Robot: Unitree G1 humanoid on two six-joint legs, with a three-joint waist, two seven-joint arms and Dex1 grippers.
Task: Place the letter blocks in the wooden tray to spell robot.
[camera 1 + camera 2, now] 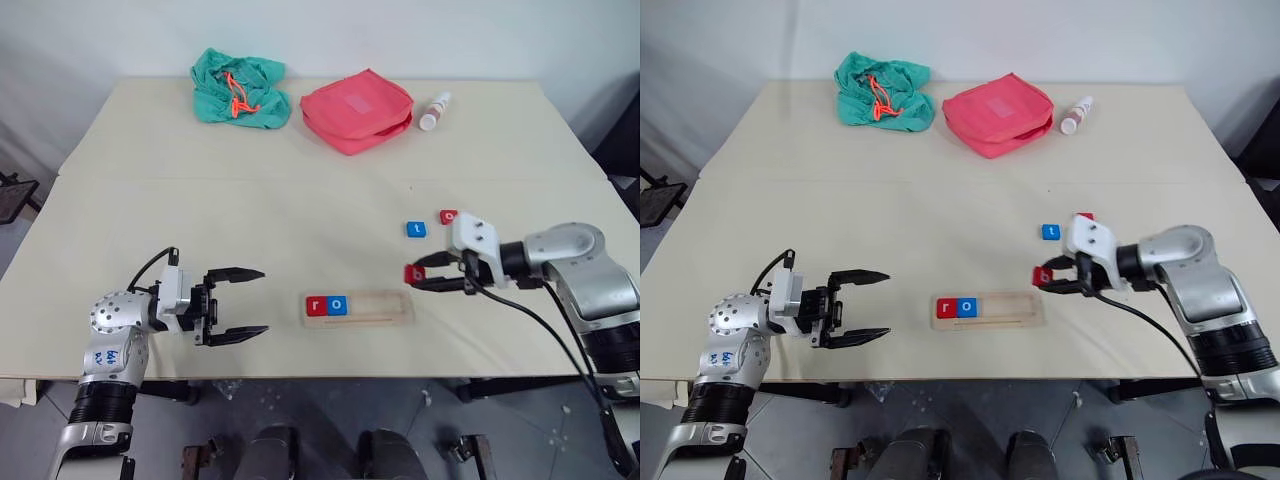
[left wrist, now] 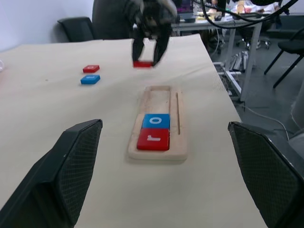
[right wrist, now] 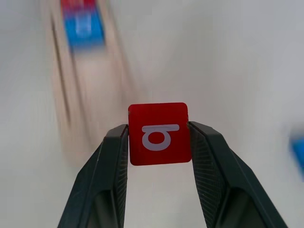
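Just right of the tray (image 1: 358,308), where r and o (image 1: 327,305) already sit, we are carrying the b block (image 3: 159,133) clamped edgewise in our right hand (image 1: 436,276), keeping it level for the third slot, left hand (image 1: 238,303) spread idle.

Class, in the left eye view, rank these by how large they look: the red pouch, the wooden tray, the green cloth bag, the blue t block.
1. Red pouch
2. Green cloth bag
3. Wooden tray
4. Blue t block
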